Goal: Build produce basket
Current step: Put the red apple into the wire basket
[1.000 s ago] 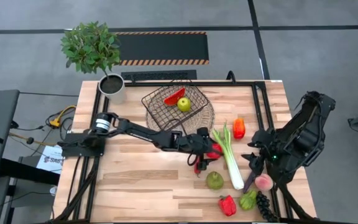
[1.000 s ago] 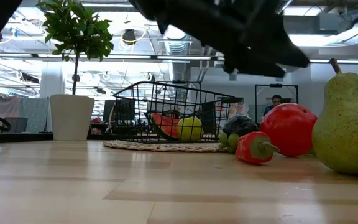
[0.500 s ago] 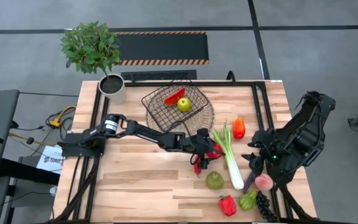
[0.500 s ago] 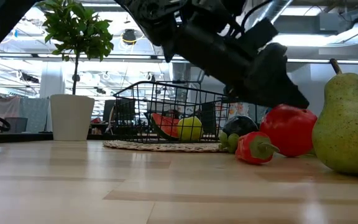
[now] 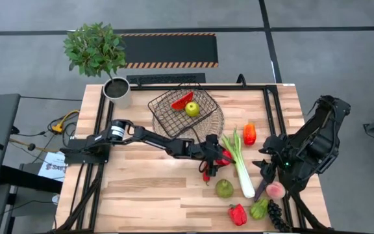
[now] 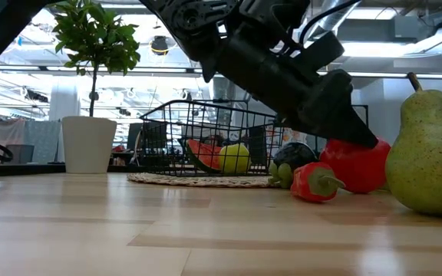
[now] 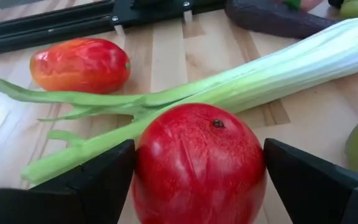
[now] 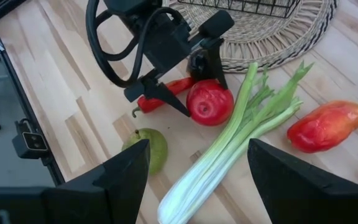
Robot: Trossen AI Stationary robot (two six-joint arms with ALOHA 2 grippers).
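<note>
Left gripper [image 5: 218,160] reaches out just beside the woven tray [image 5: 214,127], its two fingers [image 7: 98,180] spread wide on either side of one red apple [image 7: 199,163], not yet closed on it. Right gripper [image 5: 265,164] waits well away from the tray at the table's [image 5: 141,188] far right, its fingers [image 8: 126,168] open and empty. On that tray stands the dark wire basket [image 5: 167,110], and in it lie two pieces: a red slice [image 5: 182,100] and a yellow-green fruit [image 5: 192,108]. Outside the basket, counted from the tray outward: one red apple between the left fingers; one small red chilli [image 8: 163,93] touching the apple on its near side; one long white-green celery stalk [image 5: 239,161] lying just beside the apple, its leafy end nearest the tray; one orange-red pepper [image 5: 250,133] beyond the celery; one green pear [image 5: 224,188] farther from the tray than the apple; one more red pepper [image 5: 237,214] near the table's front edge; one green lumpy vegetable [image 5: 259,208], one peach [image 5: 276,190] and one bunch of dark grapes [image 5: 277,216] close together by the right arm; and one dark aubergine [image 5: 261,190] partly under that arm. A potted plant [image 5: 106,62] stands at the table corner on the other side of the tray.
</note>
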